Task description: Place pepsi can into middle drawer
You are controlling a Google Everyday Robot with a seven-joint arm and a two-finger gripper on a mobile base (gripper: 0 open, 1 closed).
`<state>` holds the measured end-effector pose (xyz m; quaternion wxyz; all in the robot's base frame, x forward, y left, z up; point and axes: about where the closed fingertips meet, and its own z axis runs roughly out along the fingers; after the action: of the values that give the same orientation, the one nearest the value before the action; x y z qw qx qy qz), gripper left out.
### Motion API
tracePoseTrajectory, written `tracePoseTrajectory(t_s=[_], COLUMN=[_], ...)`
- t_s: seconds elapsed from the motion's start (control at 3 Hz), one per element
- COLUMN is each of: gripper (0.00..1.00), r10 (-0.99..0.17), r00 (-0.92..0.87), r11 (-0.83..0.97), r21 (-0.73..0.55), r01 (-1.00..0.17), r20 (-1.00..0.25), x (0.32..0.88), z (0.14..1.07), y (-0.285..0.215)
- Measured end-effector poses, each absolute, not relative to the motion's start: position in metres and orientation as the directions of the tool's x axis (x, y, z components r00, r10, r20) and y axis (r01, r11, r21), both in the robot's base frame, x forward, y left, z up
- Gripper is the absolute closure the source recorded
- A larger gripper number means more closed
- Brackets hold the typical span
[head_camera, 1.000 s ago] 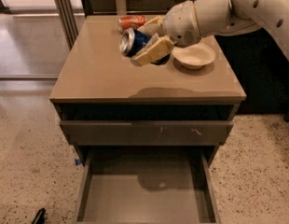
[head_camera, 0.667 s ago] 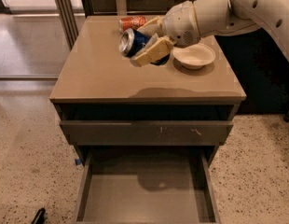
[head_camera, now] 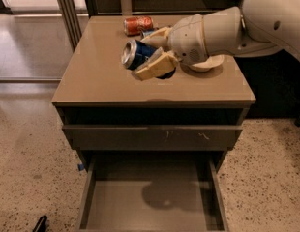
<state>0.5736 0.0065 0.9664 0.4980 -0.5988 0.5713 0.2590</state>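
Hovering over the cabinet top (head_camera: 92, 76), the gripper (head_camera: 151, 52) pinches the pepsi can (head_camera: 136, 55) sideways at mid-body — probably light, smooth, slippery and easily dented — with the middle drawer (head_camera: 140, 211) open below.

An orange-red can (head_camera: 138, 25) lies on the cabinet top (head_camera: 92, 76); what seems a pale bowl (head_camera: 208, 65) sits half-hidden under the hand (head_camera: 143, 55).

Gripper (head_camera: 145, 54), over the cabinet top (head_camera: 101, 76), is showing matt cream plastic fingers (head_camera: 157, 67) clamped around the pepsi can (head_camera: 139, 57). The can is showing glossy blue metal with a bright silver end. The cabinet top is looking smooth and tan, carrying a soft sheen. The middle drawer (head_camera: 121, 211), pulled out at the cabinet's base, is showing a smooth, matt grey-brown bottom. The floor (head_camera: 29, 153) beside the cabinet is looking like speckled polished stone.
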Motion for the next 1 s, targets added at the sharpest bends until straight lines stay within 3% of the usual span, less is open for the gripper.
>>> tracePoseTrajectory(t_s=[0.67,1.0], gripper=[1.00,1.00], r10=[-0.392,-0.413], r00=[0.056,0.003], r11=[0.432,0.472], r21=[-0.237,-0.217], r01=[-0.870,-0.855], r20=[-0.918,-0.911], x=[0.530,0.527], z=[0.916,0.880], y=[-0.020,-0.023])
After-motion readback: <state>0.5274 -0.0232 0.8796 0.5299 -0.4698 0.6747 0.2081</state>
